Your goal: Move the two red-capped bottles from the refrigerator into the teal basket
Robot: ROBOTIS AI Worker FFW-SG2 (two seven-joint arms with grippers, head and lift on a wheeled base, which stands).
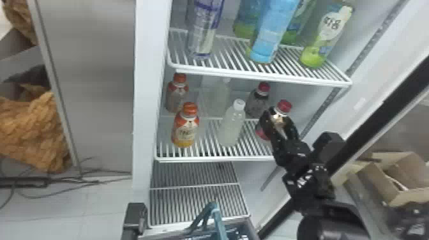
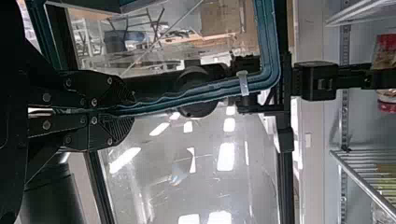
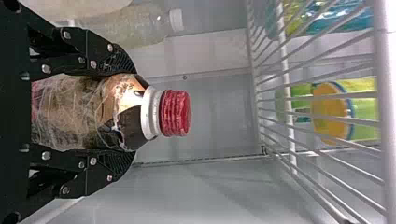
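Step in hand, by my judgement: taking first bottle. Right gripper has front bottle between its fingers, below red cap; bottle is upright, inside fridge, over middle shelf. Cannot tell if base is free from shelf. Second bottle stands just behind. Left gripper pinches basket by its handle, low before fridge. Next move should bring bottle up slightly, out past shelf edge, then down into basket, avoiding handle.
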